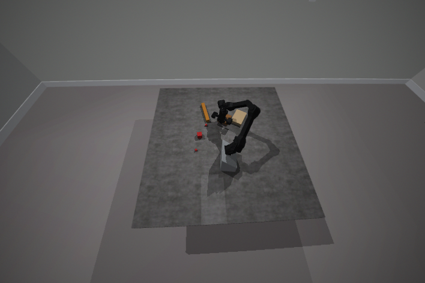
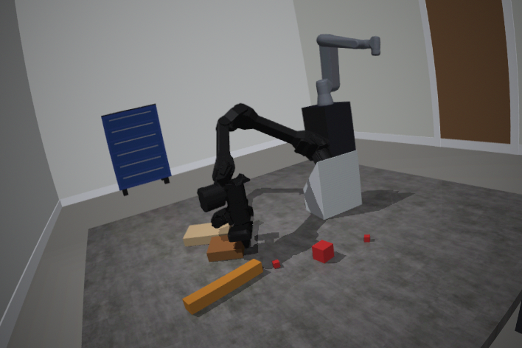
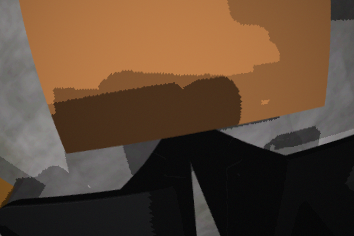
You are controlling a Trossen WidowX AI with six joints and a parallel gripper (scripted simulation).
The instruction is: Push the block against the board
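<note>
The square block (image 1: 227,117) (image 2: 223,247) (image 3: 150,30) is brown-orange and lies flat. The pale tan board (image 1: 240,116) (image 2: 201,232) lies flat beside it, on its right in the top view and behind it in the exterior view. The wrist view shows grey floor beyond the block's right side; the board is almost wholly out of that view, so whether they touch anywhere is unclear. My gripper (image 1: 221,122) (image 2: 245,243) (image 3: 183,128) is shut and empty, pointing down, its tips low at the block's near side. Contact with the block cannot be told.
A long orange bar (image 1: 204,112) (image 2: 223,287) lies on the block's other side from the board. A small red cube (image 1: 206,125) (image 2: 276,264) is near its end. A larger red cube (image 1: 199,135) (image 2: 322,251) and another small one (image 1: 195,150) (image 2: 366,237) lie nearer the arm's base.
</note>
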